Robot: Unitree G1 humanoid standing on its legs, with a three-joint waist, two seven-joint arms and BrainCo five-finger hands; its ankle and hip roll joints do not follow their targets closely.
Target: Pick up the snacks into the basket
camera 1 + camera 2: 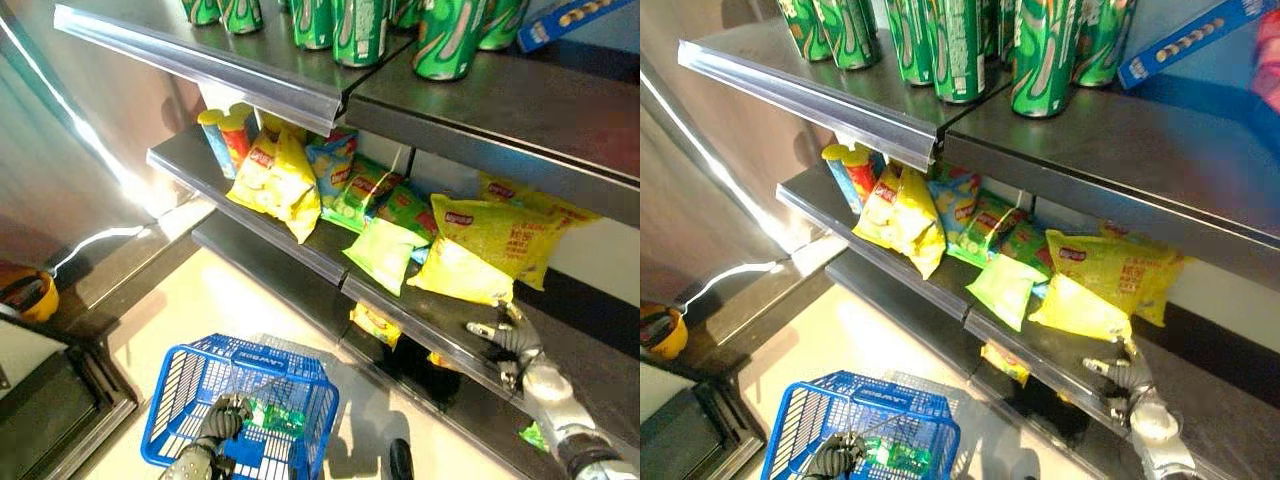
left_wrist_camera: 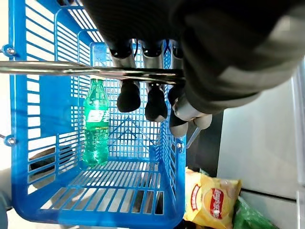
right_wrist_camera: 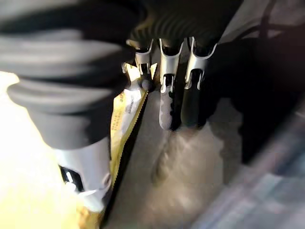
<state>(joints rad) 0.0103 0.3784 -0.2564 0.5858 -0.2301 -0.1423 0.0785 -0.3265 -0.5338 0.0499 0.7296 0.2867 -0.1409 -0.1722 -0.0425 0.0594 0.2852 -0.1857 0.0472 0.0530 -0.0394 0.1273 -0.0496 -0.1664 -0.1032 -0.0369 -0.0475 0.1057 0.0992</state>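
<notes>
Snacks in yellow bags (image 1: 490,245) lie on the middle shelf (image 1: 300,245), beside more bags. The right hand (image 1: 510,345) moves above the shelf edge just beside the nearest yellow bag, its fingers (image 3: 167,102) straight and loosely spread, pinching nothing. The left hand (image 2: 157,86) curls round the metal handle (image 2: 57,68) of the blue basket (image 1: 165,400), which holds a green bottle (image 2: 96,121).

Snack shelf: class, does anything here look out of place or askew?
Yes. Several chip bags slump over the middle shelf edge, notably the yellow bag and lime bag. Another snack bag lies on the shelf below, apart from the rest.
</notes>
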